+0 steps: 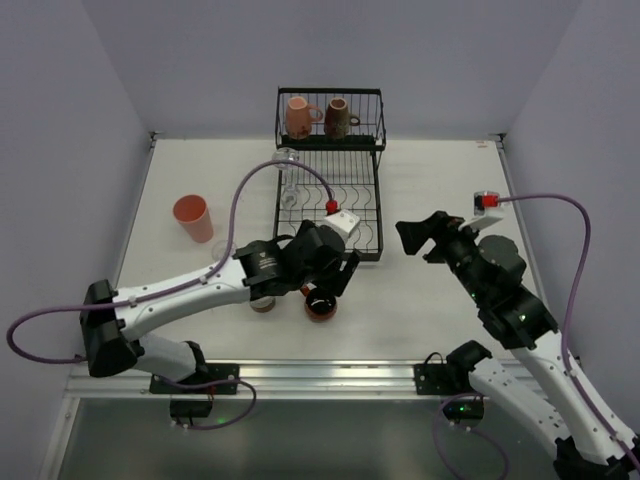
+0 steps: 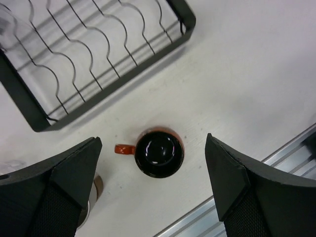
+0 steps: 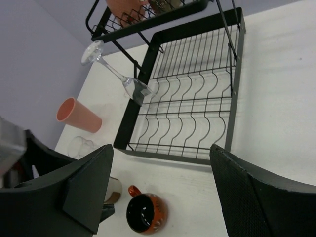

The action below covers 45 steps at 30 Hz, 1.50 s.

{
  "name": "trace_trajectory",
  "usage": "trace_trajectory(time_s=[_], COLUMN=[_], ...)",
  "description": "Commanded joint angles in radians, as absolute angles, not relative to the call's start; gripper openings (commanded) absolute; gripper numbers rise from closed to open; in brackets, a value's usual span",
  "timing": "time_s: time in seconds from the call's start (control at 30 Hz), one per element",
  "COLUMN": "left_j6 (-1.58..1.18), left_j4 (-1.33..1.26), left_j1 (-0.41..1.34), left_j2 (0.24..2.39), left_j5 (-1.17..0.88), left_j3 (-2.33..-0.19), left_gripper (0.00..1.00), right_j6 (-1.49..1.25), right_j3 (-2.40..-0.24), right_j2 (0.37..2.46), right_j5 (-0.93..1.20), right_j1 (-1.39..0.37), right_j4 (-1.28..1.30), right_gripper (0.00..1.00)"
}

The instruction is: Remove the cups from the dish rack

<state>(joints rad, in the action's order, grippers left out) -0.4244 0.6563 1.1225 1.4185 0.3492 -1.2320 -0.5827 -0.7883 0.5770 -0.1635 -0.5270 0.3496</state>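
Rack: one dish rack (image 1: 330,147); two mugs are seen in its raised tier, pink mug (image 1: 298,116) and brown mug (image 1: 337,118); one wine glass (image 3: 134,89) is leaned on its left edge.
Bench (image 1: 430,310): four are stood here: tumbler (image 1: 191,216), clear glass (image 3: 81,145), white-and-brown cup (image 3: 112,190), orange cup (image 2: 159,153).
Left end effector (image 1: 333,278): spread wide above the orange cup.
Right end effector (image 3: 162,150): spread wide.

A robotics lab test cell is indicated: a white bench (image 1: 430,180) is enclosed by bare lavender panels (image 1: 70,120), and a cabled left arm (image 1: 190,289) and right arm (image 1: 512,292) are bolted to an aluminium rail (image 1: 330,376).
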Motion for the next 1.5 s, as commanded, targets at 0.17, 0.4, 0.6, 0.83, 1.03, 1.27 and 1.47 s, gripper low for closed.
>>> trace_trajectory(time_s=[0.17,0.4,0.6,0.83,1.03,1.27,1.47], left_j6=[-0.322,-0.232,-0.175,-0.150,-0.132,-0.126,-0.123], left_j4=[0.427,0.267,0.206,0.216,0.213,0.212,0.209], left_j1=[1.123,1.123,1.123,1.123,1.123,1.123,1.123], left_j2=[1.048,0.676,0.560,0.612,0.675,0.706,0.709], left_j5=[0.633,0.765,0.813,0.808,0.816,0.833,0.841], left_j3=[-1.185,-0.957,-0.845,-0.851,-0.848,-0.845,-0.841], left_gripper=[0.99,1.00,1.00,1.00,1.00,1.00,1.00], right_j6=[-0.428,-0.278,-0.196,-0.144,-0.129,-0.117,-0.118], right_j3=[-1.093,-1.434,-1.733,-2.054,-2.304,-2.361,-2.329], right_j2=[0.903,1.241,1.547,1.870,2.091,2.207,2.226], right_j5=[-0.066,-0.117,-0.140,-0.156,-0.086,-0.100,-0.115], right_j1=[-0.523,-0.523,-0.515,-0.480,-0.460,-0.453,-0.453], right_j4=[0.190,0.179,0.216,0.293,0.342,0.316,0.284], right_gripper=[0.71,0.71,0.78,0.95,0.97,0.91,0.86])
